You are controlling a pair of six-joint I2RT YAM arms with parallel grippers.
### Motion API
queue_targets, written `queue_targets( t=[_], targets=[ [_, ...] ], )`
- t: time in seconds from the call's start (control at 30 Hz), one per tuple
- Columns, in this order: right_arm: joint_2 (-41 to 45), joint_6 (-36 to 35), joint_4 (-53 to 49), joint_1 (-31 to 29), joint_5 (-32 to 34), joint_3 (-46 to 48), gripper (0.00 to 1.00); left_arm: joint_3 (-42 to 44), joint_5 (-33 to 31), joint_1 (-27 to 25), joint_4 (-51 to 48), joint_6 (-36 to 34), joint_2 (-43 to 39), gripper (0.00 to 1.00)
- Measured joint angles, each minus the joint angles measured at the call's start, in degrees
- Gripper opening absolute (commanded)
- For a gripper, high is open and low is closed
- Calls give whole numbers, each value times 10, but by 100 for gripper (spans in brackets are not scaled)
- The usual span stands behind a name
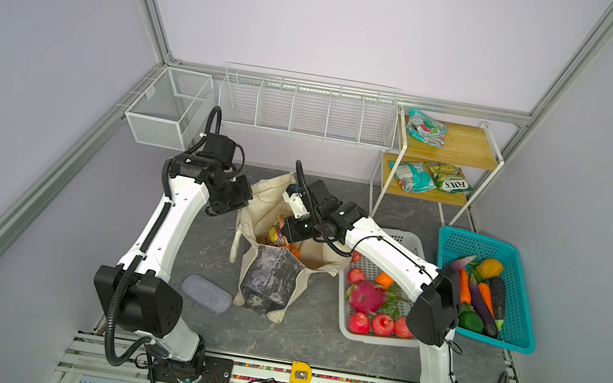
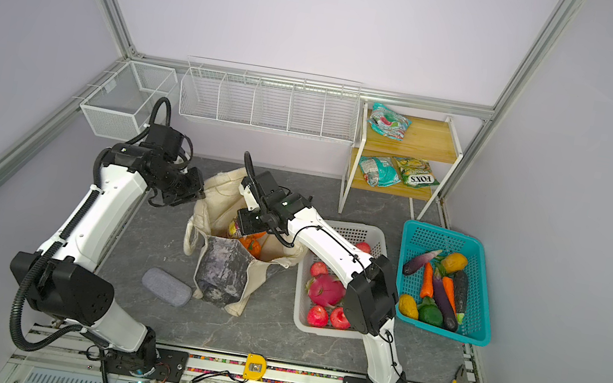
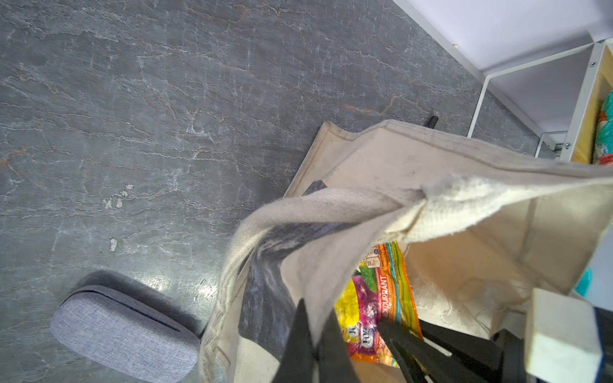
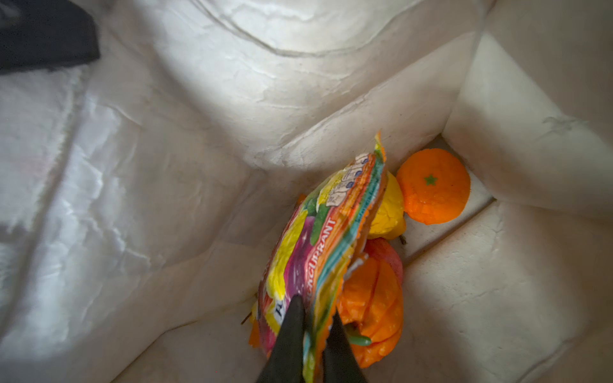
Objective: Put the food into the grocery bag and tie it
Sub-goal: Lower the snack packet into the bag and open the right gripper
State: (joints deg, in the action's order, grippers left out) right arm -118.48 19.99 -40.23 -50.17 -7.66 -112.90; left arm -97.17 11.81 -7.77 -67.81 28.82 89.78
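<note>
Snack packet [image 4: 318, 252] gripped inside the bag [image 1: 269, 279]
The right pincer [image 4: 315, 306] was closed on the snack packet's edge deep in the bag, an orange [image 4: 433, 185] lying just beyond its tips. The left pincer [image 3: 315, 308] was clamped on the bag's rim.

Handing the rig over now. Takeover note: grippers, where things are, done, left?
Left gripper: shut on the rim of the grocery bag, holding it open.
Right gripper: shut on a snack packet inside the bag, not yet released.
Done: an orange and a yellow fruit lie at the bag's bottom.
Left: dragon fruit and apples in the white basket, vegetables in the teal basket, three packets on the shelf, then tie the handles.
</note>
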Motion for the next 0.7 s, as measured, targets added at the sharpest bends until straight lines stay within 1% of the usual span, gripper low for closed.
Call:
queue_targets(
  t=[0.07, 0.17, 0.23, 0.5, 0.53, 0.63, 0.7],
  targets=[
    [-2, -5, -5, 0, 10, 0, 21, 0, 0, 0, 0, 0, 0, 0],
    [-4, -12, -10, 0, 24, 1, 26, 0, 0, 0, 0, 0, 0, 0],
    [-5, -16, -14, 1, 31, 1, 31, 0, 0, 0, 0, 0, 0, 0],
    [-5, -23, -22, 1, 43, 1, 44, 4, 0, 0, 4, 0, 0, 0],
    [-5, -23, -24, 1, 45, 1, 48, 4, 0, 0, 4, 0, 0, 0],
    [-5, -26, -28, 1, 52, 0, 61, 4, 0, 0, 4, 0, 0, 0],
    [-5, -27, -31, 1, 58, -1, 66, 4, 0, 0, 4, 0, 0, 0]
  ],
)
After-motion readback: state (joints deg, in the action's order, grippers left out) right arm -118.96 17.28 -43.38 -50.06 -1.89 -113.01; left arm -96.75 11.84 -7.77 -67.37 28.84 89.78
